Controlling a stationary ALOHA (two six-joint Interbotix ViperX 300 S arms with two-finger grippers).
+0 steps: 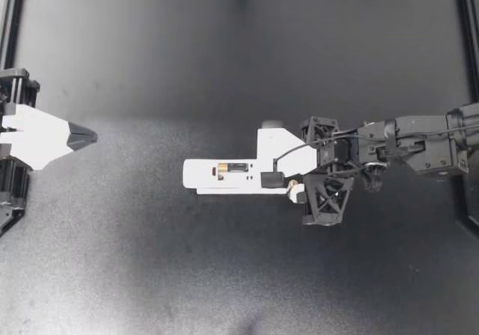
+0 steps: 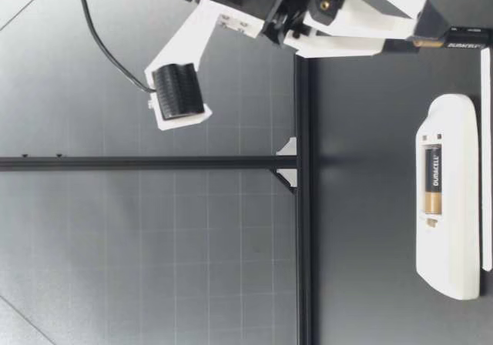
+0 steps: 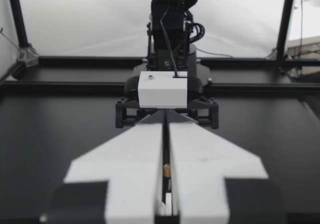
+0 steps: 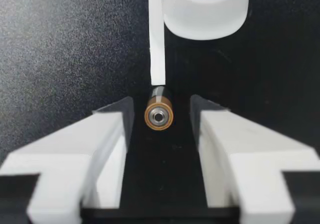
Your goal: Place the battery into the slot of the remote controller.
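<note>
A white remote controller (image 1: 224, 175) lies mid-table, back side up, with one battery (image 1: 233, 169) seated in its slot. That remote (image 2: 454, 237) and its battery (image 2: 434, 179) also show in the low view. A second, loose battery (image 4: 159, 115) stands on end on the mat between the fingers of my right gripper (image 1: 290, 176), with a gap on each side, so the gripper is open. In the low view this battery (image 2: 456, 45) rests on the table at my right gripper's (image 2: 416, 35) tips. My left gripper (image 1: 84, 135) hangs far to the left, shut and empty.
A thin white strip (image 1: 239, 191) lies along the remote's near side, and the same strip (image 4: 157, 49) lies just ahead of the loose battery. Black frame rails (image 1: 9, 36) border the dark mat (image 1: 224, 275).
</note>
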